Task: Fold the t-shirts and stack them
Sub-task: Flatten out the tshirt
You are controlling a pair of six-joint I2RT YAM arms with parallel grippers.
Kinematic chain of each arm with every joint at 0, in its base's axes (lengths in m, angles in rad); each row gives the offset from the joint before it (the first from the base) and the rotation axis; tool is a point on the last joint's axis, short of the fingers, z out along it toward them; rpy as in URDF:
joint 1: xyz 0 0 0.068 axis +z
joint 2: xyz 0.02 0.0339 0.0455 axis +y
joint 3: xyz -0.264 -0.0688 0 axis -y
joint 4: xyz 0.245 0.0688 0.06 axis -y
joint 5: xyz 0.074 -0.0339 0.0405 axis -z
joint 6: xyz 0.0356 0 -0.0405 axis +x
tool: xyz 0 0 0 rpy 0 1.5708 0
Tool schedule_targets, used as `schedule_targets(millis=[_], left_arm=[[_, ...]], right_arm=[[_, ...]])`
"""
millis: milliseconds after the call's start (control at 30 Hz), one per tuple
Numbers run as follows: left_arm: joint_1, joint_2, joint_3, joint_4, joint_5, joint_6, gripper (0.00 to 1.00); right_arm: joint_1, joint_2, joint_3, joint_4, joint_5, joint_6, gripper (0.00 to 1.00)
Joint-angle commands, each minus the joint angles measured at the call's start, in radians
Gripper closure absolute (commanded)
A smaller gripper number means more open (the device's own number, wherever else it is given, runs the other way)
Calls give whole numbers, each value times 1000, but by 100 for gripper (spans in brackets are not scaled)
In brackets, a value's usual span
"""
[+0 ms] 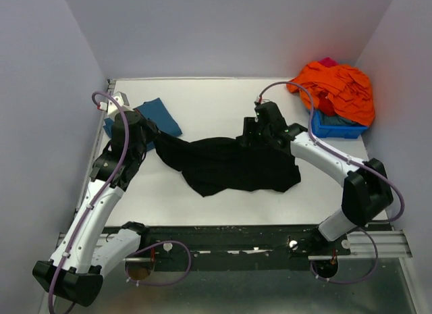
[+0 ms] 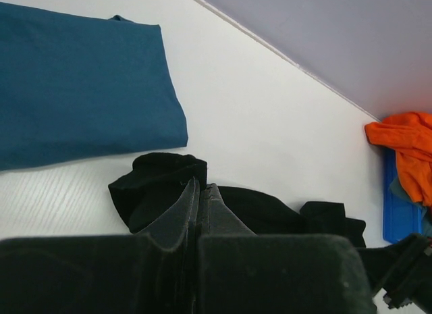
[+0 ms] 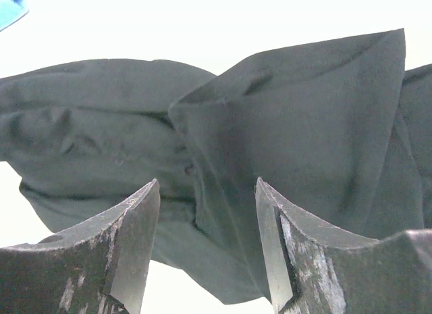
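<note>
The teal shirt lies folded flat, well left of the bin; that one looks done. The black shirt, between it and the bin, is a rumpled spread, not yet folded or stacked. The left pincer is clamped on its edge farthest from the bin. The right pincer stands open over its bin-side part, holding nothing.

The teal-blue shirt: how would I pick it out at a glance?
Start at the white table and go to its far left corner. There lies the teal-blue cloth shirt. Unlike the crumpled black cloth shirt mid-table, it lies flat as a neat rectangle.
</note>
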Motion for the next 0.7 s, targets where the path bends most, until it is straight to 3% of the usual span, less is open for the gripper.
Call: schedule_targets(millis=[0,200,233,267,333,367,467,533,567,633,667], left_arm=[[3,-26,24,-6,-1,20,100],[3,-17,34,-6,10,28,100],[3,-12,37,-9,13,31,100],[3,-9,41,-10,14,34,100],[3,-6,41,-13,15,39,100],[3,-9,39,-12,13,40,100],[3,-14,31,-9,13,40,100],[3,-15,24,-6,19,39,100],[3,-15,21,-6,21,39,100],[3,-15,11,-4,27,37,100],[3,-15,7,-1,31,37,100]], right_arm=[[22,115,87,-38,74,-46,34],[63,231,140,-46,60,-65,39],[69,243,148,-52,60,-65,48],[80,245,151,-61,60,-66,68],[120,213,131,-46,62,-90,89],[149,188,112,-35,63,-103,93],[252,105,56,-18,2,-164,93],[316,58,27,-27,-25,-169,90],[333,30,9,-26,-57,-166,81],[336,-8,-23,-18,-186,-151,41],[336,-33,-36,-18,-193,-138,26]])
